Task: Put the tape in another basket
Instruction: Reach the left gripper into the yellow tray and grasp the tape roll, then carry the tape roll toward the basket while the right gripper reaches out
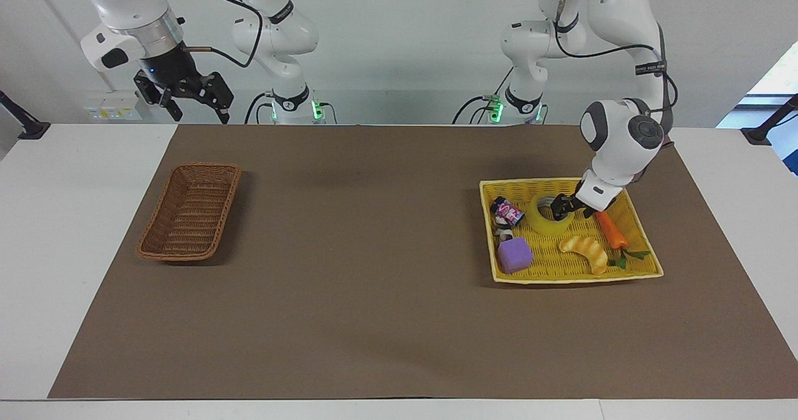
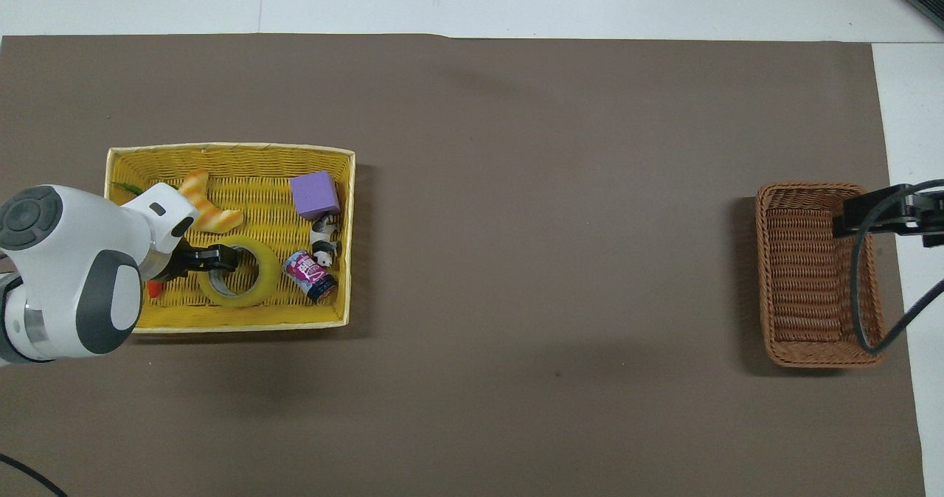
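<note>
The tape (image 1: pixel 548 219) (image 2: pixel 249 285), a translucent yellow roll with a white core, lies flat in the bright yellow basket (image 1: pixel 561 278) (image 2: pixel 221 148) at the left arm's end of the table. My left gripper (image 1: pixel 563 207) (image 2: pixel 217 259) is low in that basket, at the tape's rim on the side toward the carrot. The narrow dark-brown wicker basket (image 1: pixel 206 166) (image 2: pixel 811 186) stands empty at the right arm's end. Raised above the edge of that brown basket, my right gripper (image 1: pixel 193 99) (image 2: pixel 877 217) waits open.
Sharing the yellow basket with the tape are an orange carrot toy (image 1: pixel 611 230) (image 2: pixel 153 288), a striped croissant toy (image 1: pixel 586 250) (image 2: pixel 210 213), a purple cube (image 1: pixel 515 255) (image 2: pixel 315 194), a small pink can (image 1: pixel 508 211) (image 2: pixel 310 274) and a black-and-white figure (image 1: pixel 502 232) (image 2: pixel 324 235). A brown mat (image 1: pixel 374 252) covers the table.
</note>
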Available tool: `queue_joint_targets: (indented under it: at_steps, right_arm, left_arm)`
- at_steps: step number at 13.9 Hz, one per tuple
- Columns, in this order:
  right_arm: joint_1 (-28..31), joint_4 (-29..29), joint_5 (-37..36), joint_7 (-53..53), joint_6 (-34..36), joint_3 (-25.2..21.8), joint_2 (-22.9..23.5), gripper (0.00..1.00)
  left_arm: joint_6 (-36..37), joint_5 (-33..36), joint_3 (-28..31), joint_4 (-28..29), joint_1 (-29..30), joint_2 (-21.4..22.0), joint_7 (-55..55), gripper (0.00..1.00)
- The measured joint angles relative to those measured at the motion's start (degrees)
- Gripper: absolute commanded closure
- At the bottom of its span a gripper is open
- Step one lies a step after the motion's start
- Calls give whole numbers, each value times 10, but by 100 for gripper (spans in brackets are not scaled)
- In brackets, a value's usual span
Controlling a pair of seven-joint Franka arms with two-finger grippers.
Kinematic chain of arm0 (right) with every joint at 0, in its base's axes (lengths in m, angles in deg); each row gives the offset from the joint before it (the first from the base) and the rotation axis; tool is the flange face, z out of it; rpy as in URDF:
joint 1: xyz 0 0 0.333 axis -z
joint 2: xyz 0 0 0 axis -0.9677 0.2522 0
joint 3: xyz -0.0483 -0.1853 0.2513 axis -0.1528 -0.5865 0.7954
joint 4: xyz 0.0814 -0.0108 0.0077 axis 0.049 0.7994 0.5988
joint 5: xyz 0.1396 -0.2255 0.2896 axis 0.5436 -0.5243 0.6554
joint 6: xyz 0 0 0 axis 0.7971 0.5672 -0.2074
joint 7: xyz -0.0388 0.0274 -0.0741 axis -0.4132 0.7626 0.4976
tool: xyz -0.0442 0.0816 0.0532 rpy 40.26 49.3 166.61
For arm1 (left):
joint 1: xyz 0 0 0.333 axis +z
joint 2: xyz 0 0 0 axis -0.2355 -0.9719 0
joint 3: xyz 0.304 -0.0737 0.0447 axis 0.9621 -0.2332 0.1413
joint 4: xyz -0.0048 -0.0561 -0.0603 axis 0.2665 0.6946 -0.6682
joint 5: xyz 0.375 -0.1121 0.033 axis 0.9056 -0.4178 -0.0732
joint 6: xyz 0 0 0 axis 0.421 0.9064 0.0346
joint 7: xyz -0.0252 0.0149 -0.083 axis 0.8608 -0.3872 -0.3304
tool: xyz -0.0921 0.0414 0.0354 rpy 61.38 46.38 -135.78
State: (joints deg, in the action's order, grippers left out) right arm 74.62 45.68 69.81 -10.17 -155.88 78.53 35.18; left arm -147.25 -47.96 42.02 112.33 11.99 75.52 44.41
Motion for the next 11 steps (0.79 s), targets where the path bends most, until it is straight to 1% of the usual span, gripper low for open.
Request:
queue_joint_targets:
  at_steps: [1,4,6,11]
  right_arm:
    - [0,0,0,0,0,0,0,0]
    - [0,0,0,0,0,0,0,0]
    - [0,0,0,0,0,0,0,0]
    - [0,0,0,0,0,0,0,0]
  left_arm:
    - [-1,-8,0,2,0,0,0,100]
    - [3,-16,-1,1,0,1,-1,100]
    - [27,-16,-1,-11,0,2,-1,100]
    - [163,-17,-5,-114,-2,11,0,100]
